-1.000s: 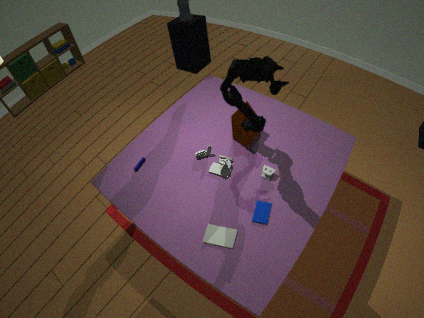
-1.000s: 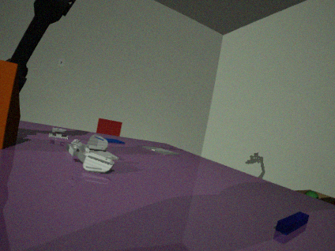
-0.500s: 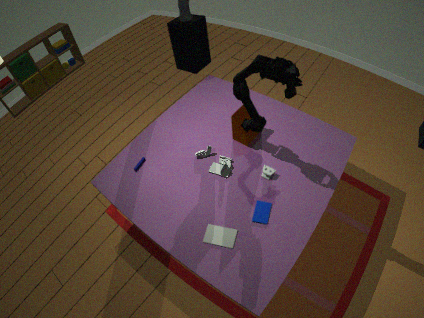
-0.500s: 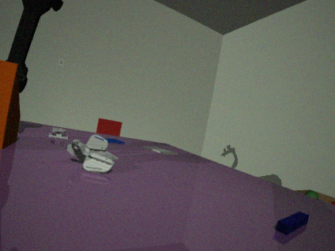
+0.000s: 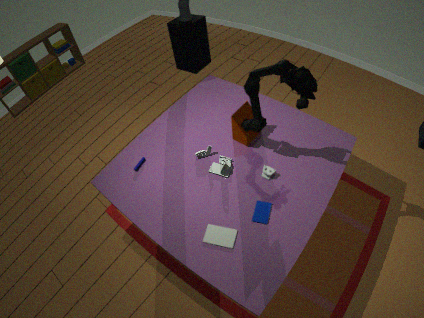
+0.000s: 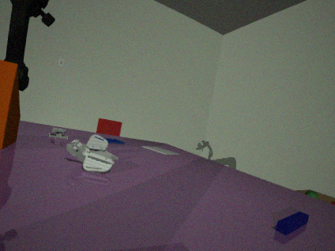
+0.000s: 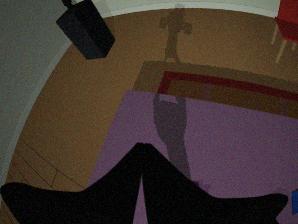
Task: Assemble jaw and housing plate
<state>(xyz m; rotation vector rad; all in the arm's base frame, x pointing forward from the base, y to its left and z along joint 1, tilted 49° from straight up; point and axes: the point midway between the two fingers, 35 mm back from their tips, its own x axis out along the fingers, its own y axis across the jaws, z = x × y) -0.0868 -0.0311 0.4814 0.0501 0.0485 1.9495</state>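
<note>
My gripper [image 5: 313, 95] [image 7: 143, 149] is shut and empty, raised high above the table's far right part, away from all the parts. A white assembly [image 5: 216, 169] lies mid-table, with a dark-marked part on its upper right; which jaw sits on which pin is too small to tell. A separate pale jaw-like part [image 5: 202, 154] lies just to its left. In the exterior view the white parts [image 6: 98, 164] overlap, so contact and gear mesh cannot be told. A small white piece with two dark spots [image 5: 268, 171] [image 6: 58, 134], apparently the housing plate, lies apart to the right.
An orange box [image 5: 241, 126] [image 6: 8, 104] stands beside the arm's base. A blue flat block [image 5: 262, 212], a white flat slab [image 5: 220, 237] [image 6: 159, 150] and a dark blue bar [image 5: 140, 164] [image 6: 291, 223] lie on the purple table [image 5: 175, 200].
</note>
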